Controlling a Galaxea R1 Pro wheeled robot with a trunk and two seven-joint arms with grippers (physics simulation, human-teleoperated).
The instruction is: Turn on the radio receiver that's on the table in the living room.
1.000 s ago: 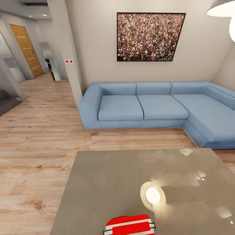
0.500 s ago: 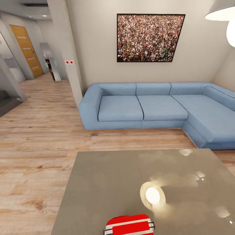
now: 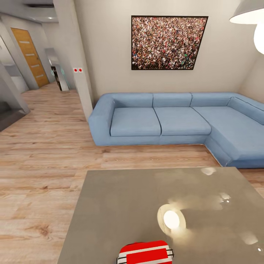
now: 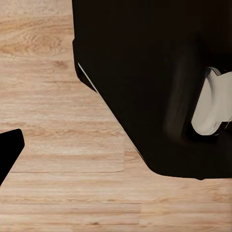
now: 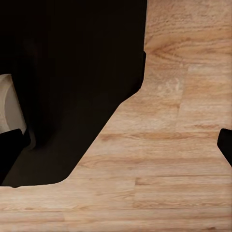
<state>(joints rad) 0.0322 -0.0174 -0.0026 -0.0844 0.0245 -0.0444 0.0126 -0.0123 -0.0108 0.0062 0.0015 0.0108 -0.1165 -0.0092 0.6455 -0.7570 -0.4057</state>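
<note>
Head view: radio [image 3: 146, 252] sits at 6 o'clock, on the near edge of the grey glossy surface [image 3: 121, 205], cut off by the frame so just its red top with a white stripe and thin handle ends show. Lamp reflection [image 3: 171, 220] on the surface just past the radio, toward 1 o'clock. Blue sectional sofa [image 3: 161, 119] beyond the surface at 12, wrapping round to 3 o'clock; framed crowd picture [image 3: 169, 42] on the wall above it. Wood plank floor [image 3: 44, 154] runs to 10 o'clock toward a hallway with a wooden door [image 3: 30, 57]. Pendant lamp [image 3: 251, 16] at 1–2 o'clock. Both wrist views look down at plank floor past the robot's dark base [image 4: 154, 82]. Left hand and right hand: cannot tell whether spread or pressed together.
</note>
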